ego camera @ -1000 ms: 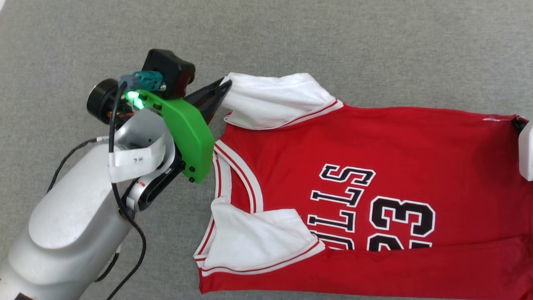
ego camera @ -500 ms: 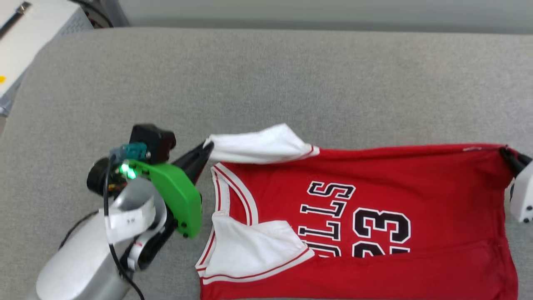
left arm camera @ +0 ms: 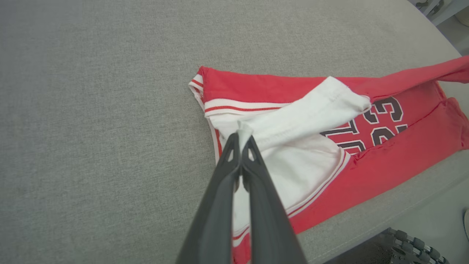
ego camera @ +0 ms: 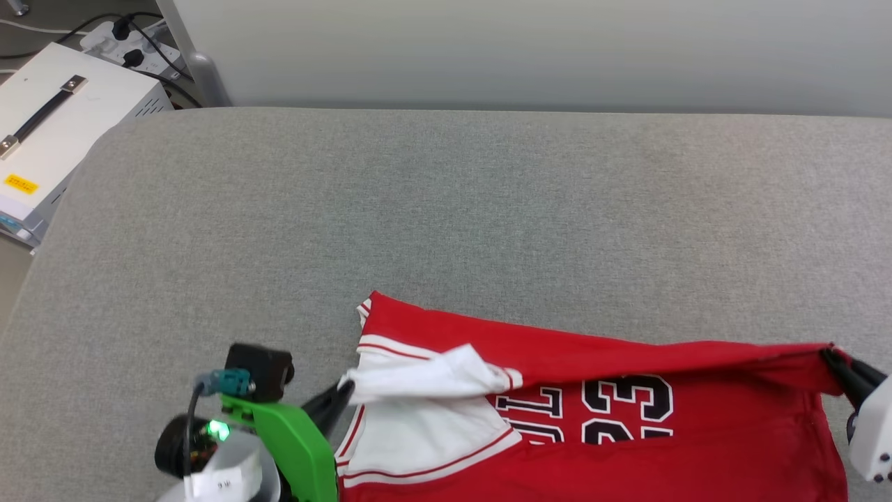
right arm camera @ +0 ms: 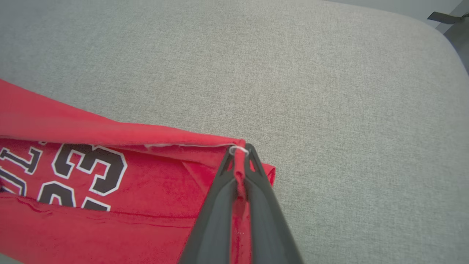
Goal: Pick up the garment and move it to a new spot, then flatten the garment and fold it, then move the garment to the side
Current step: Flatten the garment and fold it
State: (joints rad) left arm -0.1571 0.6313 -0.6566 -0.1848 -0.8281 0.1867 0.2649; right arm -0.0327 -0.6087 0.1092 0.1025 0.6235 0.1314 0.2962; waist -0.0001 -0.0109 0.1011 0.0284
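Evidently I'm mid-fold: left claw (left arm camera: 242, 136) pinches the garment (ego camera: 697, 446) by its sleeve (left arm camera: 311, 106), right claw (right arm camera: 240, 150) by the hem (right arm camera: 205, 141); next, lay that edge over evenly.

Green wrist cover (ego camera: 294, 440), dark fingers (left arm camera: 216, 205)

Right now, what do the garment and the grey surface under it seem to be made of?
The garment: seemingly thin, soft knit cloth, matte red with white sleeves; it drapes and creases between the held corners. The grey surface: apparently woven upholstery, matte, with a fine visible weave; its rounded corner hints at padding.
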